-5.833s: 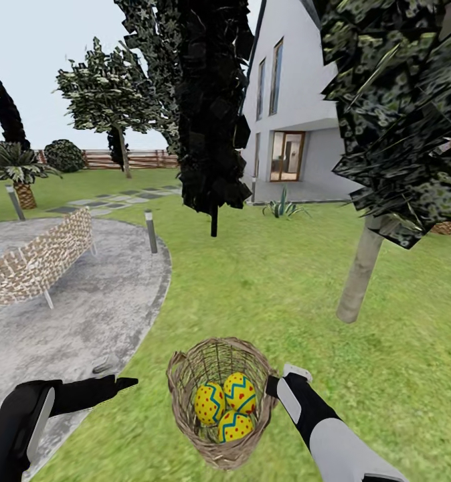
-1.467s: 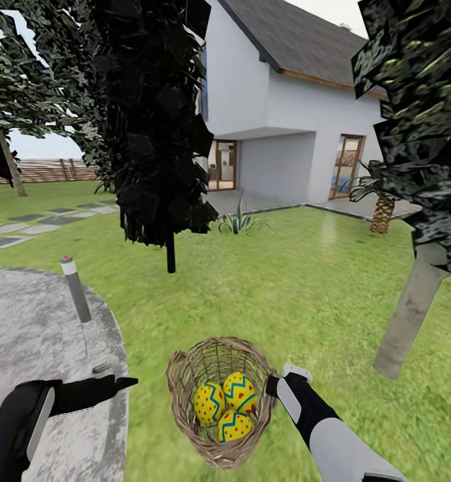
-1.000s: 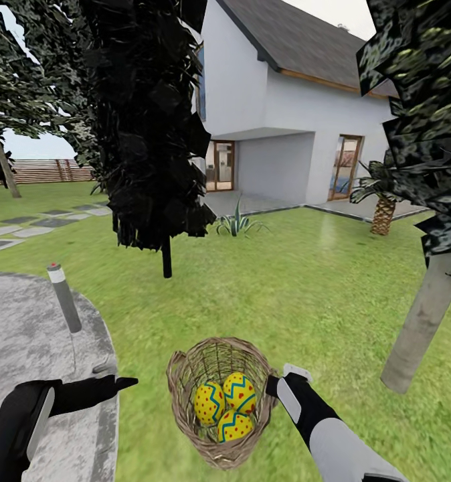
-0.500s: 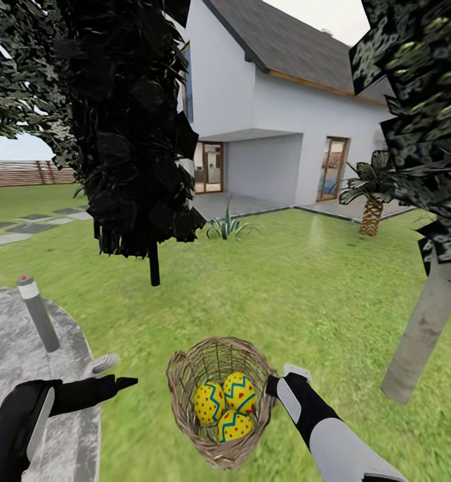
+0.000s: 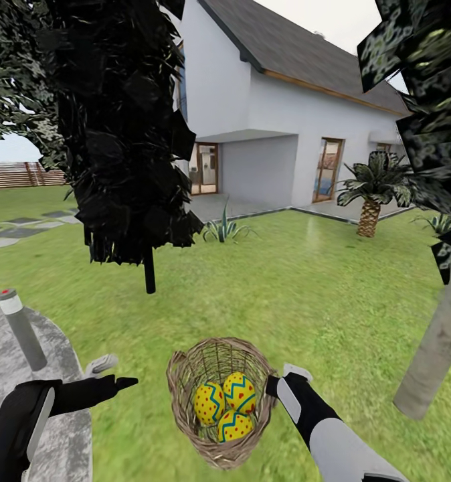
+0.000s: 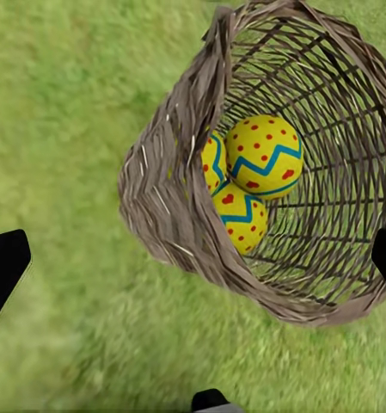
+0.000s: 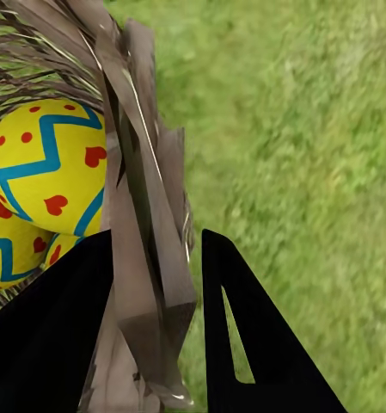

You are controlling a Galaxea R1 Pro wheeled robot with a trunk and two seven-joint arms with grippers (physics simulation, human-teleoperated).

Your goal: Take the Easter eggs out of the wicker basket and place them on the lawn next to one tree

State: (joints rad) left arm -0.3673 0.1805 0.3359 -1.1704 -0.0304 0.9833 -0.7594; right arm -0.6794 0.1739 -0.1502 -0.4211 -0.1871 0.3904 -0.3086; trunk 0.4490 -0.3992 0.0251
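Clamped on the rim of the wicker basket is the right gripper, the Easter eggs are carried inside, the left gripper is held open, and the pale-trunked tree has been brought closer, so unloading seems near.

Cut off by the head view's right edge: the grey-trunked tree, its crown clipped at the top too. On either side of the wicker basket rim: the right gripper fingertips. Half covered by the basket's side in the left wrist view: the leftmost of the Easter eggs. Blurred throughout the wrist views: the lawn.
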